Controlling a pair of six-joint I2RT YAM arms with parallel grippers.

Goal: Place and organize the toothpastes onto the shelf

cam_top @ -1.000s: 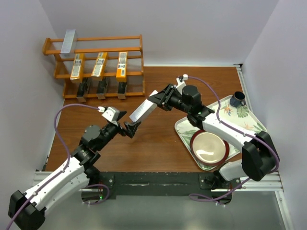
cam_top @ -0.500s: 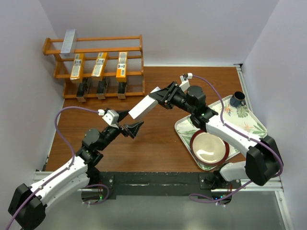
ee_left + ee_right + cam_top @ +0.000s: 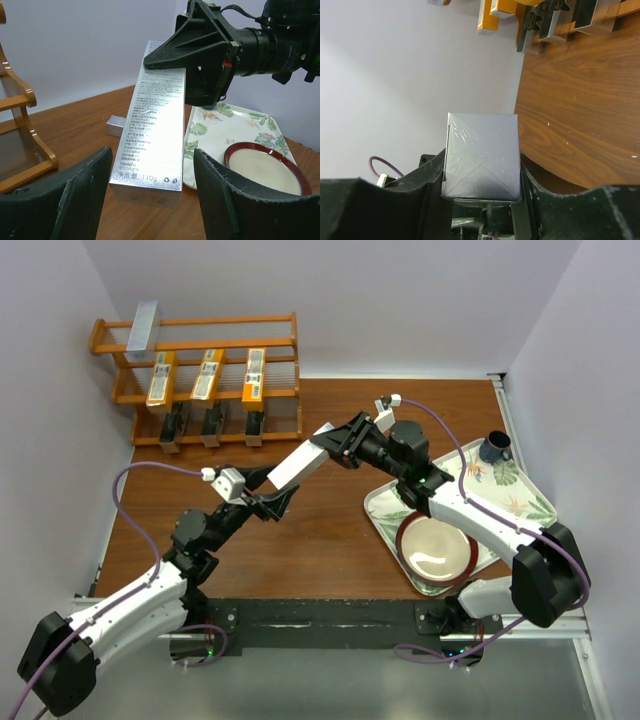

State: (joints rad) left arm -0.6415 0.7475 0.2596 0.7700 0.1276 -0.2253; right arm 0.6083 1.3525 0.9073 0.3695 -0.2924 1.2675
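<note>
Raised slightly toward frame centre since half a second ago: left fingers (image 3: 65,200), spread either side of the lower end of the silver-grey carton (image 3: 298,466), closing on it. Pinched at its upper end by right fingers (image 3: 200,45), tilted above the surface (image 3: 330,540). Already on the shelf (image 3: 200,345), upper left: one silver carton (image 3: 144,327), three orange cartons (image 3: 208,375), three black cartons (image 3: 212,425). Judged outstanding: the held one and a second loose carton (image 3: 115,126) lying behind.

High rear overview; close opposed wrist views of silver carton (image 3: 297,466)
</note>
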